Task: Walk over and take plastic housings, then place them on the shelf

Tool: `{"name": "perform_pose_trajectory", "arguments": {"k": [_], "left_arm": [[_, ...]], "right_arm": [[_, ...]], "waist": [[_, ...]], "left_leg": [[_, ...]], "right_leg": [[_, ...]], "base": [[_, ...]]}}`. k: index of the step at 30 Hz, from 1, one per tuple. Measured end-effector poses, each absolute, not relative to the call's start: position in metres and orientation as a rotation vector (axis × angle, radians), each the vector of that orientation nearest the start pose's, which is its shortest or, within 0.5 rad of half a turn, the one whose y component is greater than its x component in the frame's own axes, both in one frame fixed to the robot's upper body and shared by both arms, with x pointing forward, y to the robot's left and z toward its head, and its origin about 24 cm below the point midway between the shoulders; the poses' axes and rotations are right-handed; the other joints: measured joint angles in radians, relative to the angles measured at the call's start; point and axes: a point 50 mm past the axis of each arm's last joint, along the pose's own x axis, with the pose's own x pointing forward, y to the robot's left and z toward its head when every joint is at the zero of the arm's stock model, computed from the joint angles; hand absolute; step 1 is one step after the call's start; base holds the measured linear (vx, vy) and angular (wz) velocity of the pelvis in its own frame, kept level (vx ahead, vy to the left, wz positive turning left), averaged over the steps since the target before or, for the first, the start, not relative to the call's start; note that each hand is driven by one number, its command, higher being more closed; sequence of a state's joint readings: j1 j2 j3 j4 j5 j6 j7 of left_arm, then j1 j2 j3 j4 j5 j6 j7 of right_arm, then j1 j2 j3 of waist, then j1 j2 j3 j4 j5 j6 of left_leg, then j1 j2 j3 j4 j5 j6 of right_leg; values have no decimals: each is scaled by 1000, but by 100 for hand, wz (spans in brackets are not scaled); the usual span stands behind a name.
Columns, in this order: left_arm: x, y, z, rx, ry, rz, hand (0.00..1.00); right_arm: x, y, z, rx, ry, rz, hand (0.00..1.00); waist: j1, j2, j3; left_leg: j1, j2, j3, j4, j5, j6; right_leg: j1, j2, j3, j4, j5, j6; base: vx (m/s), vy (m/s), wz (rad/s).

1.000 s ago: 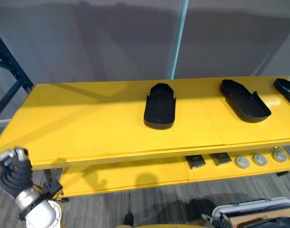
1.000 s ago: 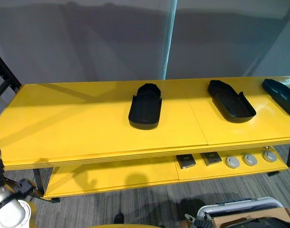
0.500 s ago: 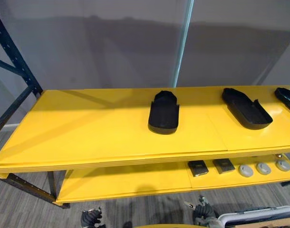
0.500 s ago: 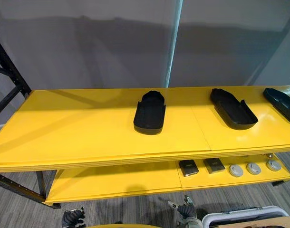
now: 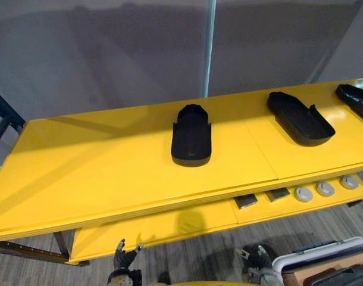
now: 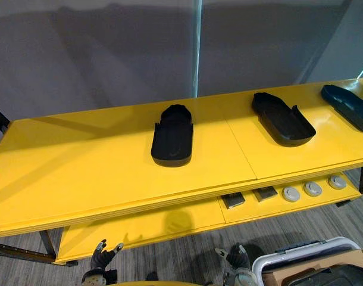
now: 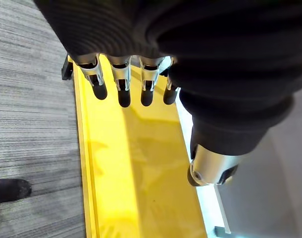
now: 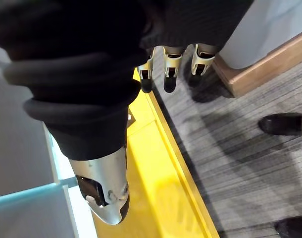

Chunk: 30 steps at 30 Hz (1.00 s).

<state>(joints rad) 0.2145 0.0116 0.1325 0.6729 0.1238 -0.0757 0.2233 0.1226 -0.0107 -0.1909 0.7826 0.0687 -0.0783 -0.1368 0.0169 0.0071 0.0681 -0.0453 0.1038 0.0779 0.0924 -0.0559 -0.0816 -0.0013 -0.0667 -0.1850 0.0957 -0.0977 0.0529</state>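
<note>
While the left hand (image 5: 125, 261) and the right hand (image 5: 257, 263) hung low in front of the yellow shelf (image 5: 98, 179), their fingers were straight and spread, holding nothing. Three black plastic housings lay well apart on its top board: the middle housing (image 5: 191, 136), the second housing (image 5: 299, 117) to its right, and the third housing (image 5: 355, 101) at the right edge.

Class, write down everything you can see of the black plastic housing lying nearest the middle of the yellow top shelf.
The black plastic housing is a matte, shallow, elongated shell, seemingly moulded plastic, hollow side up and empty, with a low rim wall. Its near end is broad and rounded, its far end narrower and angular. It lies flat on the yellow top shelf, lengthwise front to back, left of the board seam. Only the shelf touches it; a second housing lies apart to its right.
</note>
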Motion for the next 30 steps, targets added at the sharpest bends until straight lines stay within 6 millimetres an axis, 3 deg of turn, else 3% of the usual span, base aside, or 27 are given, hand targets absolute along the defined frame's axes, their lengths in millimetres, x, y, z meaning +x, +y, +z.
{"name": "perform_pose_trajectory", "arguments": {"k": [6,11,13,15,19,20,21,22,24,28,29,30], "left_arm": [[137,191,-119,166,741,319,0],[156,187,-110,160,673,307,0],[158,183,-110,148,673,304,0],[156,184,-111,148,679,309,0],[143,195,-117,175,723,324,0],[141,199,-119,188,743,323,0],[139,198,-122,186,762,321,0],[135,187,-127,161,791,306,0],[130,184,-130,152,809,303,0],[127,189,-134,163,839,305,0],[128,187,-134,161,840,299,0],[128,184,-135,156,848,292,0]], "right_arm": [[150,-199,-119,61,725,-391,0],[166,-200,-107,58,654,-383,0],[169,-197,-106,59,650,-374,0],[168,-198,-107,57,656,-374,0],[170,-198,-113,31,691,-355,0],[169,-200,-118,7,727,-344,0],[170,-204,-119,-16,741,-339,0],[164,-213,-123,-56,780,-341,0],[163,-219,-124,-80,798,-339,0],[163,-213,-126,-93,803,-307,0],[164,-211,-126,-100,801,-294,0],[166,-208,-125,-95,796,-288,0]], "waist": [[-4,-16,12],[-5,-12,51],[-3,-10,58],[-3,-17,54],[-2,-21,47],[2,-32,39],[-2,-17,41],[-1,20,38],[0,48,29],[0,40,41],[-1,39,47],[0,27,56]], "left_leg": [[-21,1,55,109,-83,19],[-72,28,168,281,-192,55],[-92,53,259,299,-209,79],[-74,70,334,288,-203,86],[-51,109,478,266,-176,66],[-62,102,474,277,-170,57],[-67,96,435,266,-160,51],[-62,95,339,213,-145,27],[-50,106,337,191,-123,4],[-51,187,315,345,-122,3],[-71,196,260,412,-123,5],[-89,156,141,427,-154,-15]], "right_leg": [[-71,-5,127,63,6,11],[-146,16,277,71,65,56],[-182,-18,196,82,80,35],[-220,-63,62,209,46,8],[-147,-118,-141,296,-85,2],[-134,-126,-184,238,-102,17],[-128,-110,-189,208,-80,15],[-107,-53,-147,109,-23,6],[-109,-26,-108,72,4,-5],[-64,48,-15,2,38,-38],[-35,64,17,-25,55,-47],[-31,62,48,-30,61,-48]], "base": [[-7,60,-65],[-138,118,-106],[-250,142,-119],[-114,93,-110],[-68,-40,-104],[-76,-195,-92],[-36,-246,-90],[9,-194,-70],[78,-162,-82],[50,-149,-80],[138,-59,-72],[126,-29,-77]]}}
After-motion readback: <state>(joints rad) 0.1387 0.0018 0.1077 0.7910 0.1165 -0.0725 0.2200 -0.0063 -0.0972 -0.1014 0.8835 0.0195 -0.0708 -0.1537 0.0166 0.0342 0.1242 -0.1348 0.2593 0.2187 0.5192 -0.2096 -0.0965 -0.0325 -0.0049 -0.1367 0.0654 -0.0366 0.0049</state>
